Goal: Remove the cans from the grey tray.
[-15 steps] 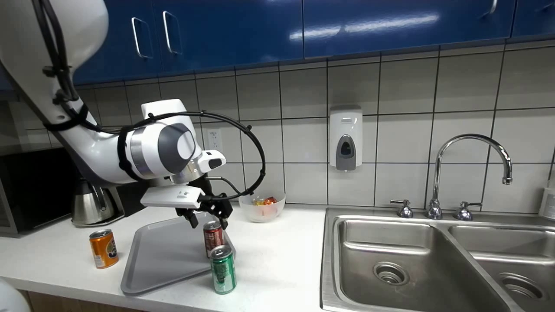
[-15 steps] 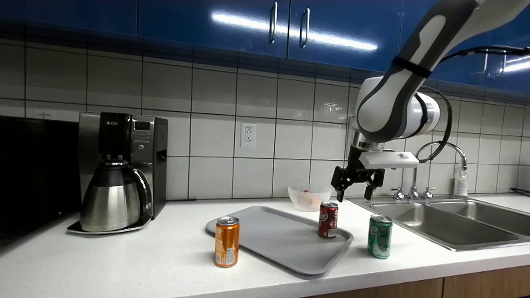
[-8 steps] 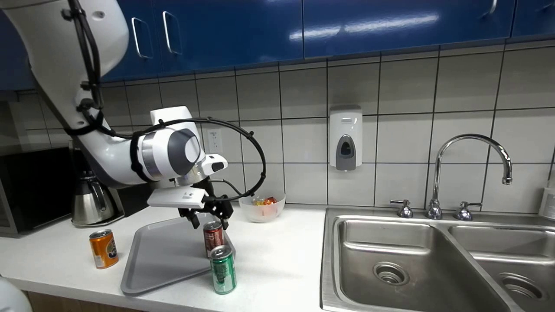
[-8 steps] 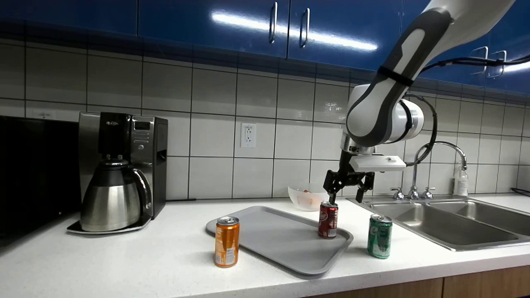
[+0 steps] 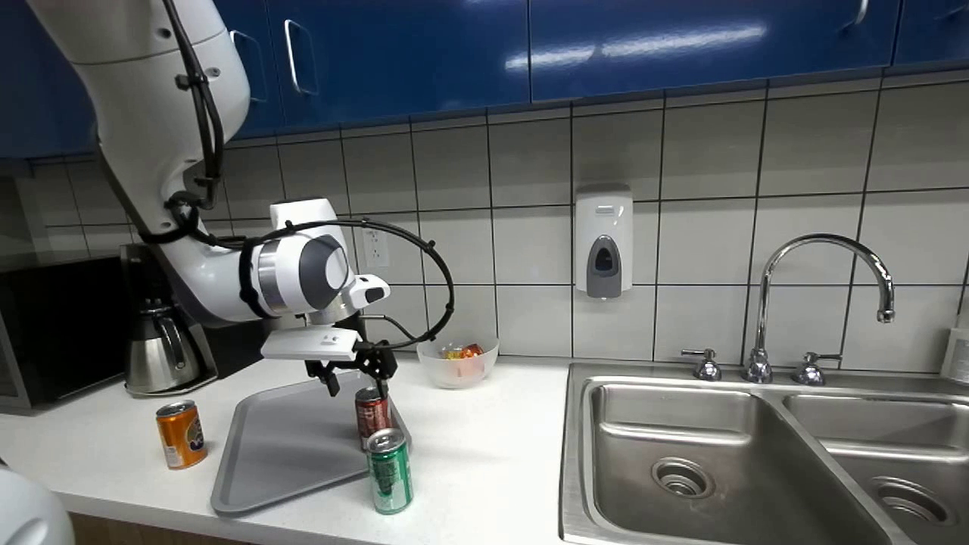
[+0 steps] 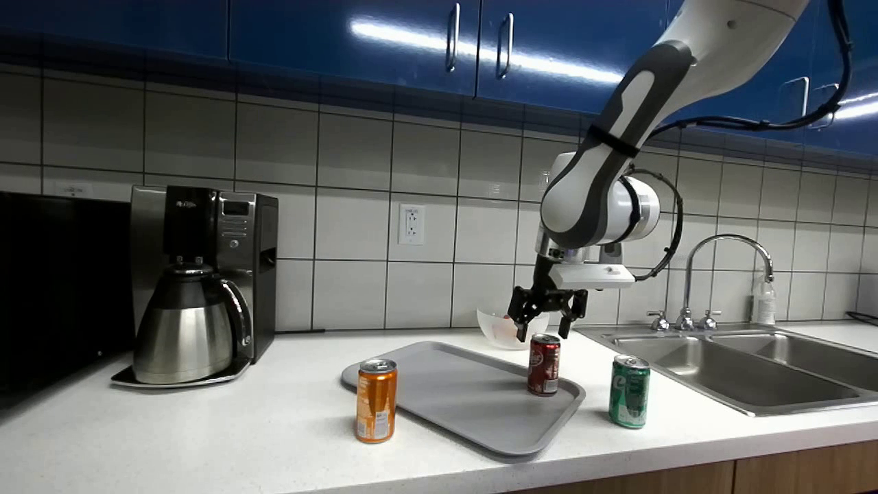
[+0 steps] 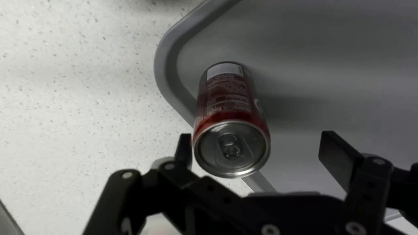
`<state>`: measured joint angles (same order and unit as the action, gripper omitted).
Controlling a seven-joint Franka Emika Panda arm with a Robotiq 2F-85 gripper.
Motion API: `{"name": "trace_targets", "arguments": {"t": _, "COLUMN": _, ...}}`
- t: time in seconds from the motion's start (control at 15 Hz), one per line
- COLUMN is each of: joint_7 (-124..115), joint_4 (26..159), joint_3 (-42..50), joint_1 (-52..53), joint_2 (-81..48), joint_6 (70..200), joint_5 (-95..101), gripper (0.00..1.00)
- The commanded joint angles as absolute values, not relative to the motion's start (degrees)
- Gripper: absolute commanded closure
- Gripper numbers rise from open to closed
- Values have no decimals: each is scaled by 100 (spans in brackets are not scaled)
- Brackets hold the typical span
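Observation:
The red can (image 6: 543,370) stands upright on the grey tray (image 6: 453,394), near one end. The orange can (image 6: 376,405) and the green can (image 6: 629,394) stand upright on the counter beside the tray, as they do in both exterior views. My gripper (image 6: 543,334) is open, pointing down, with its fingertips at about the height of the red can's top. In the wrist view the red can (image 7: 225,94) shows between the open fingers, close to the left finger (image 7: 184,148) and well apart from the right one. I cannot tell whether the left finger touches it.
A clear bowl (image 5: 458,363) with colourful wrapped items stands behind the tray. A coffee maker (image 6: 264,274) with a steel pot (image 6: 185,336) stands on the counter. A steel double sink (image 5: 681,424) with a faucet (image 5: 764,303) is set in the counter.
My gripper has moved left in an exterior view, from between the red and green cans to over the red can. It stays open. The cans and the tray have not moved.

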<state>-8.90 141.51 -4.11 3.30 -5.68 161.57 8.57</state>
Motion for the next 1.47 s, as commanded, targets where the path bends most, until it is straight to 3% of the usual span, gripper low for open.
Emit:
{"name": "trace_targets", "arguments": {"t": 0.0, "joint_7": -542, "joint_4": 13826, "joint_3": -354, "joint_1": 337, "joint_2": -785, "joint_6": 15969, "joint_5": 686, "gripper": 0}}
{"name": "trace_targets", "arguments": {"t": 1.2, "joint_7": -127, "joint_4": 13359, "joint_3": -269, "joint_1": 321, "joint_2": -1406, "joint_6": 15732, "joint_5": 656, "gripper": 0}}
{"name": "trace_targets", "arguments": {"t": 1.27, "joint_7": -76, "joint_4": 13345, "joint_3": -286, "joint_1": 310, "joint_2": -1419, "joint_6": 15721, "joint_5": 629, "gripper": 25}}
{"name": "trace_targets", "arguments": {"t": 1.33, "joint_7": -46, "joint_4": 13326, "joint_3": -290, "joint_1": 306, "joint_2": -1443, "joint_6": 15719, "joint_5": 621, "gripper": 26}}
{"name": "trace_targets", "arguments": {"t": 1.4, "joint_7": -42, "joint_4": 13314, "joint_3": -279, "joint_1": 312, "joint_2": -1449, "joint_6": 15705, "joint_5": 630, "gripper": 35}}
